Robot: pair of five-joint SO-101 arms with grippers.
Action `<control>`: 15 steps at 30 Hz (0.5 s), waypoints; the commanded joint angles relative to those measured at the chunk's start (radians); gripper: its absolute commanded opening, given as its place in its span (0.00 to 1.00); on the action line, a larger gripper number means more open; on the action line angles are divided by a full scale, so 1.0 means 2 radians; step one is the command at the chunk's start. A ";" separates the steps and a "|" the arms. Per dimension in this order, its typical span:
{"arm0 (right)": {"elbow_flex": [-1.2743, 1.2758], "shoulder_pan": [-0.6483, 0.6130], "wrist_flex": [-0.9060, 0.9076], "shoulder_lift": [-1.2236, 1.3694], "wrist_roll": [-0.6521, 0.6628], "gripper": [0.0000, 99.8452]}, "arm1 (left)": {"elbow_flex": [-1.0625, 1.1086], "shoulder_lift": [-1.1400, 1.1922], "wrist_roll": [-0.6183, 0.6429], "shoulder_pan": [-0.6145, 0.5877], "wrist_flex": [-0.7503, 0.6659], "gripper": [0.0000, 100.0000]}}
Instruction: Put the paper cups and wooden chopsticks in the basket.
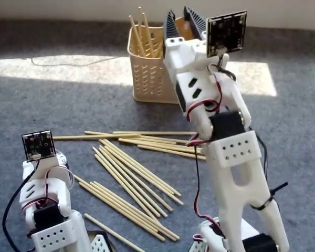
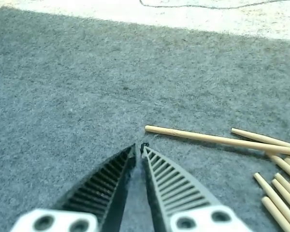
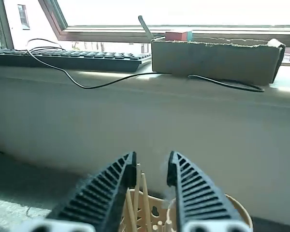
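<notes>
Showing the right gripper (image 1: pixel 184 23) with its jaws parted by a modest gap and nothing between them; in the right wrist view (image 3: pixel 151 169) the two ribbed fingers stand apart above upright chopsticks (image 3: pixel 144 193). Directly below these jaws stands the basket (image 1: pixel 147 73), a pale slotted container near 12 o'clock on the grey carpet (image 1: pixel 42 105), with several wooden chopsticks (image 1: pixel 142 34) standing in it at its 10 o'clock corner. The left gripper (image 2: pixel 138 149) has its jaws drawn together until the tips almost meet, holding nothing, and it hangs low over bare carpet. Just beyond its tips lies the end of one loose chopstick (image 2: pixel 217 139), apart from the fingers. A scatter of loose chopsticks (image 1: pixel 136 173) lies flat at the carpet's centre, at 6 o'clock from the basket. The left arm (image 1: pixel 47 199) sits at 8 o'clock. A keyboard (image 3: pixel 72 55) and a cardboard box (image 3: pixel 212 60) rest on the sill behind.
</notes>
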 commanded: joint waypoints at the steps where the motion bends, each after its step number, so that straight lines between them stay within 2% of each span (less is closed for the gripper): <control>1: -0.020 -0.020 0.062 -0.053 -0.003 0.11 | -0.004 -0.006 -0.004 0.008 -0.011 0.04; 10: -0.020 -0.036 0.293 -0.069 -0.003 0.11 | -0.003 -0.006 -0.004 0.008 -0.011 0.04; 13: 0.002 -0.066 0.353 -0.069 -0.002 0.11 | -0.003 -0.006 -0.004 0.009 -0.011 0.04; 15: 0.038 -0.099 0.359 -0.069 -0.002 0.11 | -0.003 -0.006 -0.004 0.009 -0.009 0.04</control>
